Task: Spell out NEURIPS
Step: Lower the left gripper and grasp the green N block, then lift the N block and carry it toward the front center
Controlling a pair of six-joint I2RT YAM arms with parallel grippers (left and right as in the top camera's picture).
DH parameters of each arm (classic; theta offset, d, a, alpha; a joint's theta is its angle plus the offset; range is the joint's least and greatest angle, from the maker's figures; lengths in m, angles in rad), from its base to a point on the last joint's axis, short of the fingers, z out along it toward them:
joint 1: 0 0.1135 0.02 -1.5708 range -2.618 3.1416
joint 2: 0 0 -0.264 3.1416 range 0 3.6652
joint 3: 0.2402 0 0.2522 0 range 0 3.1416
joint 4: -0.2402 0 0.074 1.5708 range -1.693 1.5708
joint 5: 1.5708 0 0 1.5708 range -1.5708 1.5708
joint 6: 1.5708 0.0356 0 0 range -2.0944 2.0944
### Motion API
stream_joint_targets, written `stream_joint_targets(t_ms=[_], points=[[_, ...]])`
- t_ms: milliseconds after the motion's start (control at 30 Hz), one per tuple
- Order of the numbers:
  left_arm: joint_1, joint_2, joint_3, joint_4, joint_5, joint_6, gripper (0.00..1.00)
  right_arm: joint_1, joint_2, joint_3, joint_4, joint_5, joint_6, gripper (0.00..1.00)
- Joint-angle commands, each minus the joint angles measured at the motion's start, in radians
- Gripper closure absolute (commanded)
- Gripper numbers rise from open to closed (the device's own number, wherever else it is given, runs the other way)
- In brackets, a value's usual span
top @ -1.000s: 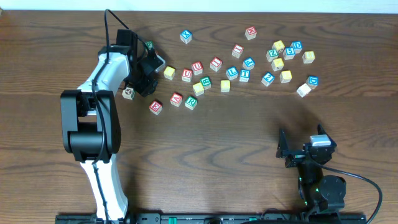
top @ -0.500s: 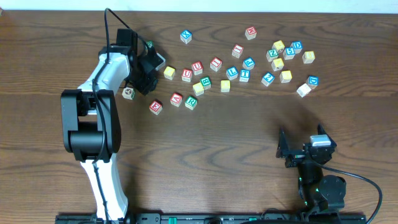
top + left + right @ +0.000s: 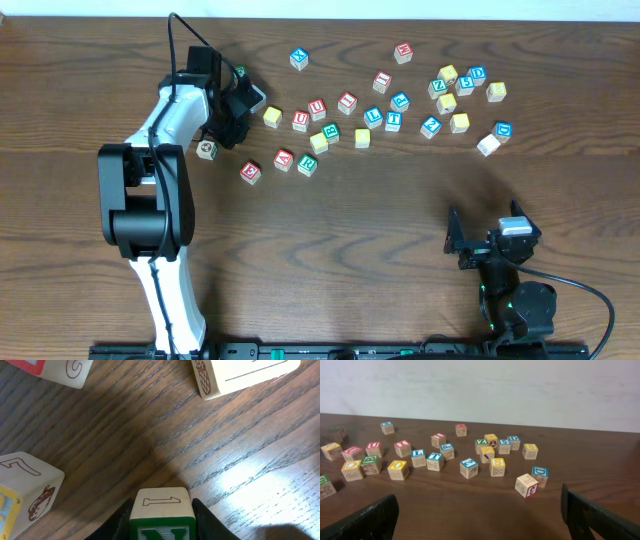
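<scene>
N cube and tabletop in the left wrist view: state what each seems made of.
N cube: pale matte wood, likely unvarnished; faint grain, green painted frame. Tabletop: dark wood or wood-look laminate, semi-gloss; streaky grain, bright glare patch.

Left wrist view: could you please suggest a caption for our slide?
Left gripper clamped on the green N cube, with other alphabet cubes nearby on the wooden table.

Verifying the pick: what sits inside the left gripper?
A pale wooden cube with a green N, pressed between both dark fingers. Its sides and underside are covered.
</scene>
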Motion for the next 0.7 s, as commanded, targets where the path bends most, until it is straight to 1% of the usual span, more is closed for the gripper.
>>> stream_joint_targets(t_ms=[0,233,267,333,433,500,600,667], points=[[0.004,0.018,-0.008,-0.001,0.016,0.001,0.69,-0.005,-0.004,-0.001,-0.004,-0.002,0.007,0.01],[-0.003,-0.008,0.009,-0.023,0.016,0.000,0.72,-0.005,-0.004,-0.001,-0.004,-0.002,0.007,0.01],[-0.005,-0.021,0.016,-0.027,0.016,-0.004,0.75,-0.005,-0.004,-0.001,-0.004,-0.002,0.007,0.01],[-0.011,-0.051,0.021,-0.026,0.016,-0.018,0.76,-0.005,-0.004,-0.001,-0.004,-0.002,0.007,0.01],[-0.024,-0.123,0.023,-0.024,0.016,-0.018,0.80,-0.005,-0.004,-0.001,-0.004,-0.002,0.007,0.01],[-0.031,-0.179,0.023,-0.018,0.016,-0.027,0.81,-0.005,-0.004,-0.001,-0.004,-0.002,0.007,0.01],[-0.041,-0.269,0.023,-0.006,0.016,-0.075,0.81,-0.005,-0.004,-0.001,-0.004,-0.002,0.007,0.01],[-0.044,-0.335,0.023,-0.002,0.016,-0.130,0.81,-0.005,-0.004,-0.001,-0.004,-0.002,0.007,0.01]])
